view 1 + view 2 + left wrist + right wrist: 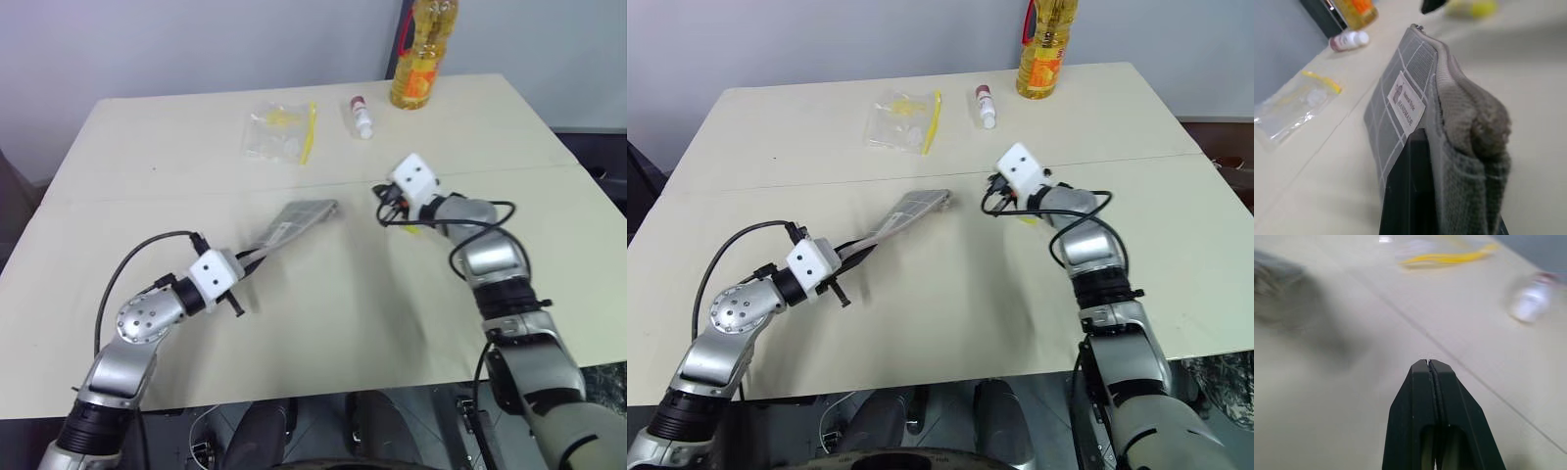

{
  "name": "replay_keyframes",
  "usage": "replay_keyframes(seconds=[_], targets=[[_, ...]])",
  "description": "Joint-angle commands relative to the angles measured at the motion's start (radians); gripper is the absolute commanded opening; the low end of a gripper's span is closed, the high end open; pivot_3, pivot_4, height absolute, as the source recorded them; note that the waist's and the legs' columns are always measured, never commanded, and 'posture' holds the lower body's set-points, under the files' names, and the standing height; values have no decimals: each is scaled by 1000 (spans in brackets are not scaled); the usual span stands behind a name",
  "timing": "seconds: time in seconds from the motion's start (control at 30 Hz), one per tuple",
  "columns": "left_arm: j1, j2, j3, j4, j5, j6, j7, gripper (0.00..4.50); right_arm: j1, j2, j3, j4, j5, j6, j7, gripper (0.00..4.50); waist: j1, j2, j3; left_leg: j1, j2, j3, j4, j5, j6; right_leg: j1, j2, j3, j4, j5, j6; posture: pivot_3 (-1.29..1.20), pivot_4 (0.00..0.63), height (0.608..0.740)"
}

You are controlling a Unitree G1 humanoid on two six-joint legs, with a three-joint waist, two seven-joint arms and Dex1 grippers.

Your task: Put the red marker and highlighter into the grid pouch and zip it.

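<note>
Grid pouch is what's being gripped here: soft grey woven fabric crossed with thin white lines, a small white stitched label on its side and a zipper pull seen at its far end. It's flat and rectangular, though the pinched end is bunched up into a lumpy fold. It's held at one end by the left hand, whose black fingers are clamped tight on the cloth; the pouch is held out roughly level above the desk, its far end in the air.

Something yellow and stubby, likely the highlighter, can be made out on the desk right under the right arm, mostly hidden, so not much can be said about it.

The right hand is held above the desk off to the pouch's right, its two smooth black fingers pressed together with nothing between them.

The desk is a matte, pale beige surface with a seam running across it. Further back, a crinkly clear plastic bag with a yellow strip is laid flat, and beside it a small white bottle with a red cap is lying on its side. A tall bottle of yellow oil is stood upright at the far edge.
</note>
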Motion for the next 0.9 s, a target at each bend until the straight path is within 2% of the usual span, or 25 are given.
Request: replay_keyframes(seconds=[0.03, 0.23, 0.5, 0.8, 0.9], targets=[[-50, -32, 16, -62, -97, 97, -5, 0, 69, -42, -69, -173, 105, 92, 61, 1377, -1, 0, 0, 0, 0, 0, 0, 0, 0, 0, 0, 0, 0, 0, 0, 0, 150, 740], [-155, -91, 12, -27, -175, 187, -21, 0, 174, -70, -127, -372, 229, 207, 96, 4459, -4, 0, 0, 0, 1, 0, 0, 0, 0, 0, 0, 0, 0, 0, 0, 0, 150, 740], [-234, -138, -19, 50, -170, 178, -56, 0, 191, -13, -131, -423, 270, 251, 9, 4459, -1, -1, 0, 0, 0, 0, 2, 0, 0, 2, 0, 0, 0, 0, 0, 0, 150, 740], [-222, -146, -38, 47, -155, 170, -73, 0, 149, 32, -122, -368, 274, 232, -65, 4459, -1, -1, 0, 0, 0, 0, 2, 0, 0, 1, 0, 0, 0, 0, 0, 0, 150, 740], [-213, -148, -42, 38, -150, 172, -69, 0, 144, 41, -124, -366, 299, 243, -50, 3661, -1, -1, 0, 0, 0, 0, 2, 0, 0, 1, 0, 0, 0, 0, 0, 0, 150, 740]])
